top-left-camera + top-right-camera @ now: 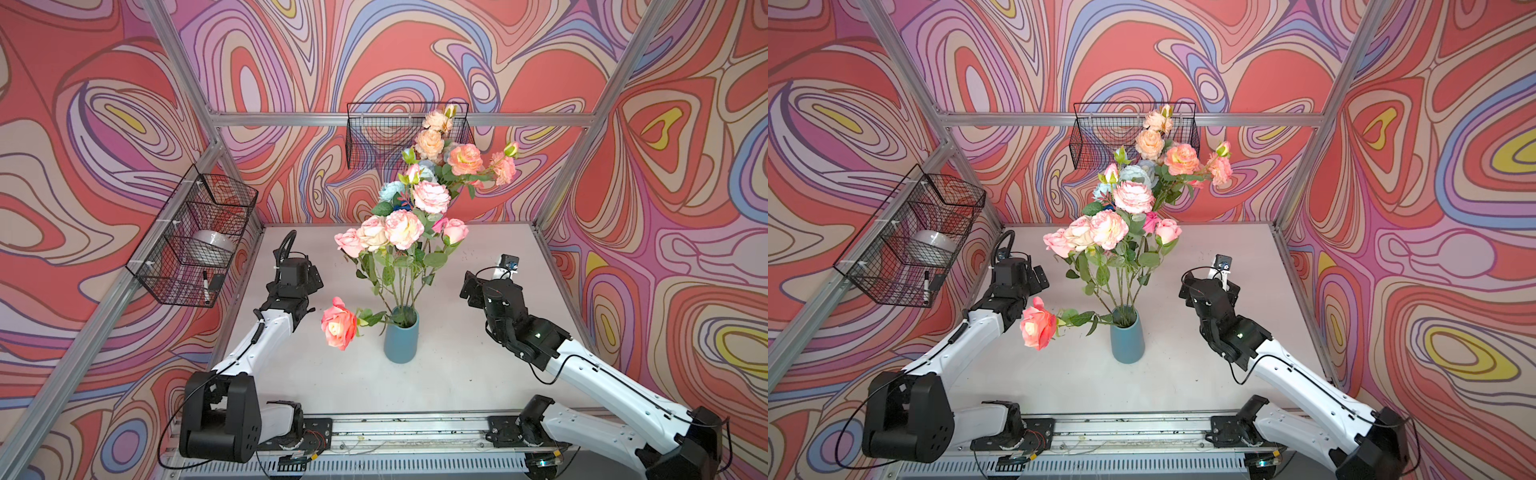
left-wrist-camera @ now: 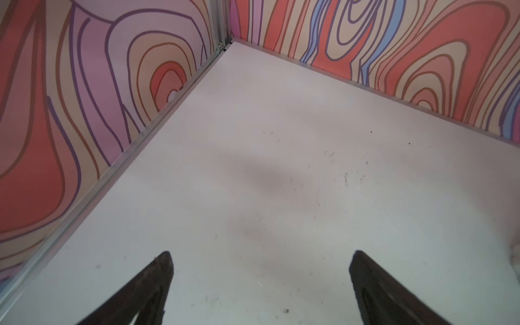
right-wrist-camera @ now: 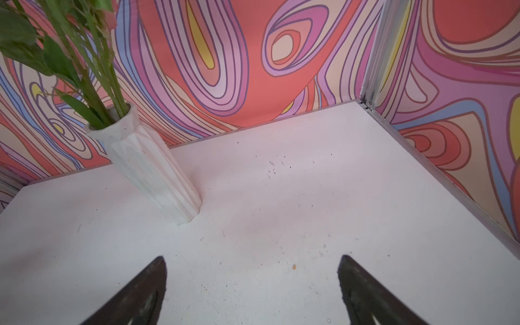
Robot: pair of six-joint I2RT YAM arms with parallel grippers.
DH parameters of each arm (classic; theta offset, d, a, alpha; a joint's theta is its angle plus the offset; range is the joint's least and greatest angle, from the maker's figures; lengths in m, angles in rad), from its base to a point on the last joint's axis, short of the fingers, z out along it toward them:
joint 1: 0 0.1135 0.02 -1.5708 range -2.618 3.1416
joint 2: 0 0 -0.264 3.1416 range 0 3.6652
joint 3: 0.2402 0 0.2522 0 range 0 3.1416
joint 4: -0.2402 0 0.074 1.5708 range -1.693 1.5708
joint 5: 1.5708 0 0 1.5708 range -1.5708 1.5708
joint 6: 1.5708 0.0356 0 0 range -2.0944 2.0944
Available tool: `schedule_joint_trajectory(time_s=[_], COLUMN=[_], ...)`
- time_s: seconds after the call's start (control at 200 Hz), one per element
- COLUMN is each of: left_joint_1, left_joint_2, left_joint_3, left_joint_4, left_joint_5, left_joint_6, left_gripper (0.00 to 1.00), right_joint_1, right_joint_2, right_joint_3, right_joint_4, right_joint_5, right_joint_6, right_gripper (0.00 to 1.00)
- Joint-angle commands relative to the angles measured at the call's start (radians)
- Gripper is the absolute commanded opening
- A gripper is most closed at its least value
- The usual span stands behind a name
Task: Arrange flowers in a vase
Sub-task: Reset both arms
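Pink roses (image 1: pixel 401 226) stand in a smooth blue vase (image 1: pixel 401 340), peach and pale blue ones behind them, on long green stems. One pink rose (image 1: pixel 338 324) droops low from the blue vase's rim toward the left arm. The blue vase sits mid-bench. The bench (image 1: pixel 457 365) is white and flat, with tiny dark specks. Swirly red and purple walls (image 1: pixel 104 124) close it in. Farther back than the blue vase, a ridged white vase (image 3: pixel 152 166) holds green stems. The left tool (image 2: pixel 261 257) and right tool (image 3: pixel 252 261) sit either side of the blue vase — both spread wide, holding nothing.

place: robot lab test cell | evidence: aluminium frame (image 1: pixel 291 119), swirl-printed walls (image 1: pixel 665 216), robot arms' base rail (image 1: pixel 407 429)
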Motion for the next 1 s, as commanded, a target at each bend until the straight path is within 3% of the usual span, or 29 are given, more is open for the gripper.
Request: schedule_joint_trajectory(time_s=[0.0,0.24,0.456,0.511,0.571,0.631,0.696,0.746,0.826,0.901,0.996], left_joint_1=[0.004,0.008,0.036,0.037,0.042,0.050,0.050,0.050,0.047,0.047,0.047], left_joint_2=[0.036,0.106,0.181,0.250,0.202,0.245,0.203,0.231,0.207,0.235,0.214], left_joint_3=[-0.092,-0.311,-0.411,-0.454,-0.389,-0.431,-0.402,-0.423,-0.405,-0.425,-0.410], left_joint_4=[0.216,0.601,0.846,1.040,0.811,0.979,0.841,0.945,0.858,0.951,0.882], left_joint_5=[-0.051,-0.049,0.124,0.121,0.137,0.146,0.130,0.126,0.125,0.123,0.125], left_joint_6=[0.187,0.289,0.288,0.306,0.283,0.299,0.271,0.286,0.277,0.290,0.281], left_gripper=[1.00,1.00,0.99,1.00,1.00,1.00,1.00,1.00,1.00,1.00,1.00], right_joint_1=[-0.020,-0.065,-0.142,-0.157,-0.168,-0.180,-0.200,-0.235,-0.322,-0.424,-0.552], right_joint_2=[-0.025,-0.047,-0.043,-0.043,-0.035,-0.025,-0.017,-0.015,-0.011,0.003,0.030], right_joint_3=[-0.008,-0.087,-0.124,-0.120,-0.107,-0.100,-0.098,-0.097,-0.102,-0.118,-0.145], right_joint_4=[0.046,0.238,0.334,0.347,0.352,0.377,0.402,0.421,0.452,0.483,0.506], right_joint_5=[-0.006,-0.071,-0.115,-0.121,-0.118,-0.117,-0.122,-0.152,-0.253,-0.358,-0.489], right_joint_6=[-0.028,-0.154,-0.209,-0.236,-0.266,-0.308,-0.335,-0.343,-0.339,-0.346,-0.340], right_gripper=[0.99,0.98,0.98,0.98,0.98,0.98,0.98,0.98,0.98,0.98,0.98])
